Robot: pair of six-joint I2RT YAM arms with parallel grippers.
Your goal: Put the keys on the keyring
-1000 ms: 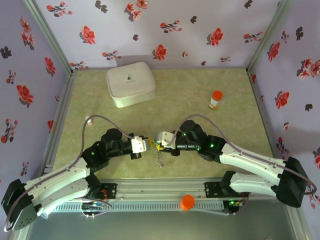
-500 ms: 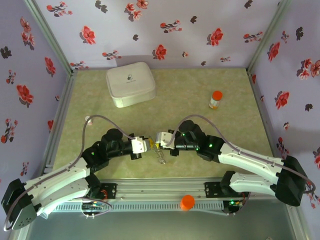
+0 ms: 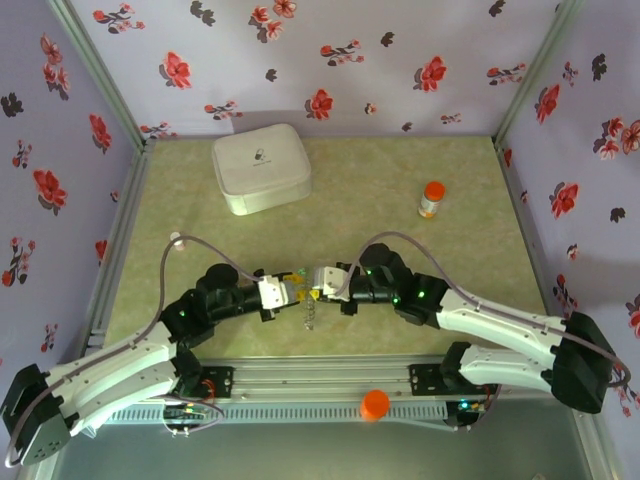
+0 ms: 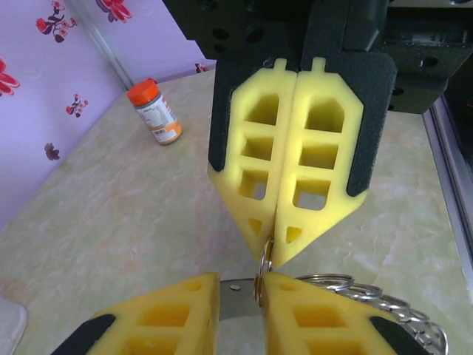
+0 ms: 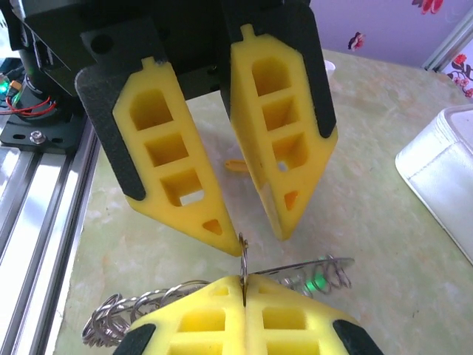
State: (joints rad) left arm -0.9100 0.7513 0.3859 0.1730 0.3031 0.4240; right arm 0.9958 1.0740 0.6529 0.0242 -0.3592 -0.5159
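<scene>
Bent inward, tip to tip — right gripper (image 5: 244, 281) pinches the keyring (image 4: 355, 288), left gripper (image 5: 256, 238) slightly parted.

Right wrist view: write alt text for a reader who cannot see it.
The right claw, shut, pinches a thin wire loop of the keyring, whose coils spread to both sides. The left claw faces it from opposite, fingers apart, over the pale table.
</scene>
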